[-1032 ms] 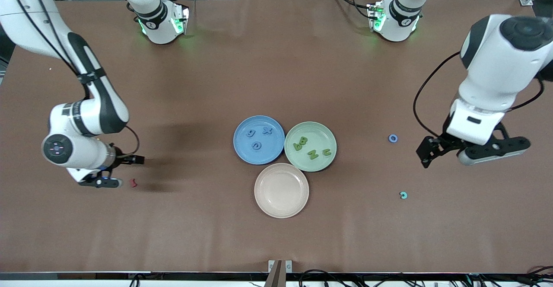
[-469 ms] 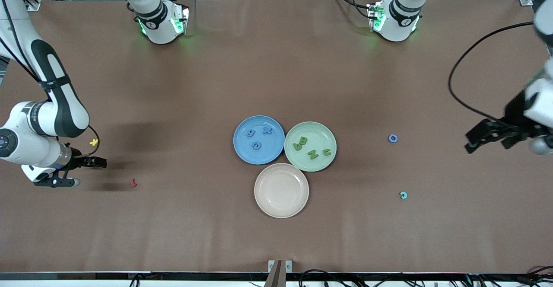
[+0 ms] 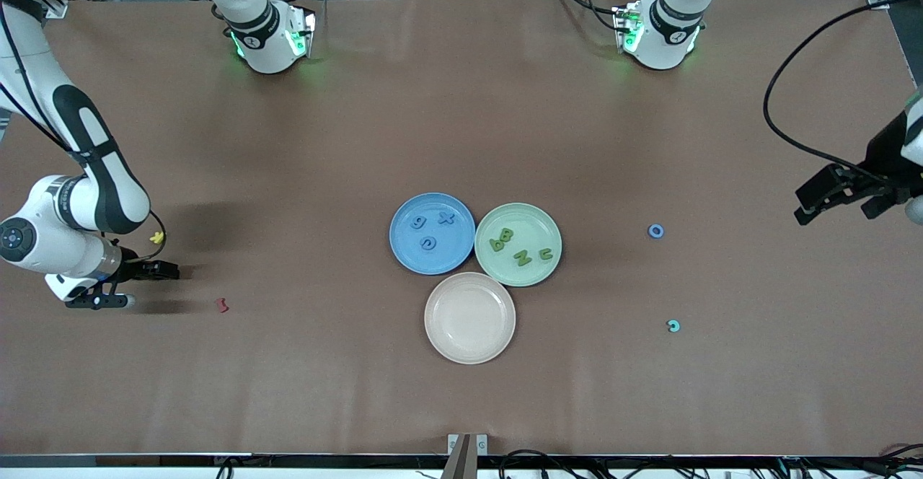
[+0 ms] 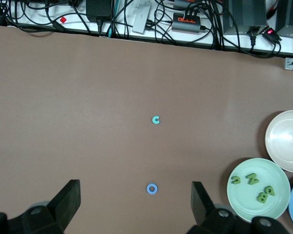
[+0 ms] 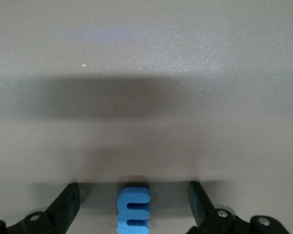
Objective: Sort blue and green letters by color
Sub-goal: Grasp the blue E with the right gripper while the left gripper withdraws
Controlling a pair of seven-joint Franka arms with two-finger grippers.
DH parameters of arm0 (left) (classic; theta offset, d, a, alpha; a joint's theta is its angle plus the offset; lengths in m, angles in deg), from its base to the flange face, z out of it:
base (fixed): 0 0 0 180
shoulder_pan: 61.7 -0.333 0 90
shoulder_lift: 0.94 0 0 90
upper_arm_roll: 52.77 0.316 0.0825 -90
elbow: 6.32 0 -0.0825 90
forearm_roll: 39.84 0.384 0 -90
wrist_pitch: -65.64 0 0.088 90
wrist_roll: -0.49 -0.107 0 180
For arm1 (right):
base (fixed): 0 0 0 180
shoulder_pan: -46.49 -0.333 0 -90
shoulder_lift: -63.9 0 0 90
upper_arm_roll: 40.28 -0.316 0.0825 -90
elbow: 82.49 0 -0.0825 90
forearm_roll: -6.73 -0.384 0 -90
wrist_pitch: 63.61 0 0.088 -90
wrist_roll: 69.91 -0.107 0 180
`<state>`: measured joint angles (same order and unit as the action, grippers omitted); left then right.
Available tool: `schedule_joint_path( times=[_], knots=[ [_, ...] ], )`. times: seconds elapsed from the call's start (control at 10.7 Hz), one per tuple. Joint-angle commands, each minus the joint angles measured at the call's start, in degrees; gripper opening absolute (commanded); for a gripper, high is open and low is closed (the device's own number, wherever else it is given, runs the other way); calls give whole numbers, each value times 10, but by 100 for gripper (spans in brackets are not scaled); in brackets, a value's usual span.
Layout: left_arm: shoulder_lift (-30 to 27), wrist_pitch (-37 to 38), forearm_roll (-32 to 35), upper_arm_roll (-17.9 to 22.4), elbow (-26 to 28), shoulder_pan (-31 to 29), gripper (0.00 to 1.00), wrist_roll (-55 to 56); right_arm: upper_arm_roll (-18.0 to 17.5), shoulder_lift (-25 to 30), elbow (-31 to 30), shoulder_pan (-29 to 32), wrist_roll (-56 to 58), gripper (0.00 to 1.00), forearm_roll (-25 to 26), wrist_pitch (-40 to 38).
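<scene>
Three plates sit touching one another in the middle of the front view. The blue plate [image 3: 404,248] lies toward the right arm's end, the green plate [image 3: 537,223] is beside it toward the left arm's end, and the pale plate [image 3: 469,342] is lower in the frame, nearer the camera.

You can see three blue letters [image 3: 428,244] lying flat in the blue plate and four green letters [image 3: 523,257] lying flat in the green plate. The pale plate holds nothing.

Your right gripper [image 3: 148,286] is low over the counter [image 3: 461,118] at the right arm's edge of the frame. Its jaws are spread wide. The right wrist view shows a blue E [image 5: 133,210] lying on the counter between the two fingers, with a gap on each side, so it is not gripped.

A yellow K [image 3: 156,237] lies just above that gripper in the frame. A dark-red squiggle [image 3: 222,305] lies near it, toward the plates.

Your left gripper [image 3: 836,201] hangs in the air over the left arm's end of the counter, jaws wide apart and holding nothing. A blue ring [image 3: 655,231] and a teal c [image 3: 673,326] lie on the counter between it and the plates, with the c lower in the frame.
</scene>
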<state>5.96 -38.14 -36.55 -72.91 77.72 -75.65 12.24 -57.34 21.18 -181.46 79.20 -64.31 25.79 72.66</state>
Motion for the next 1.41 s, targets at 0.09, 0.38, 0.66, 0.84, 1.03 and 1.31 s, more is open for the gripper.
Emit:
schedule_joint_path(
  times=[0.09, 0.38, 0.66, 0.84, 1.03, 1.31],
  knots=[
    [-32, 36, -54, 169, 9, 154, 100, -11, -8, 12, -17, 12, 5, 100, 11, -8],
    [-22, 36, -58, 201, 11, 182, 100, -17, -10, 24, -16, 13, 11, 100, 11, -42],
    [-12, 32, -60, 182, 26, 195, 100, -12, -10, 24, -15, 13, 12, 100, 11, -41],
    [-10, 28, -65, 180, 32, 195, 100, -10, -10, 23, -8, 15, 59, 45, 11, -41],
    [-15, 35, -60, 163, 36, 192, 100, -17, -10, 19, -6, 29, 106, 0, 5, -36],
    [-14, 36, -54, 161, 44, 190, 100, -20, -12, 19, -6, 27, 105, 0, 5, -36]
  ],
)
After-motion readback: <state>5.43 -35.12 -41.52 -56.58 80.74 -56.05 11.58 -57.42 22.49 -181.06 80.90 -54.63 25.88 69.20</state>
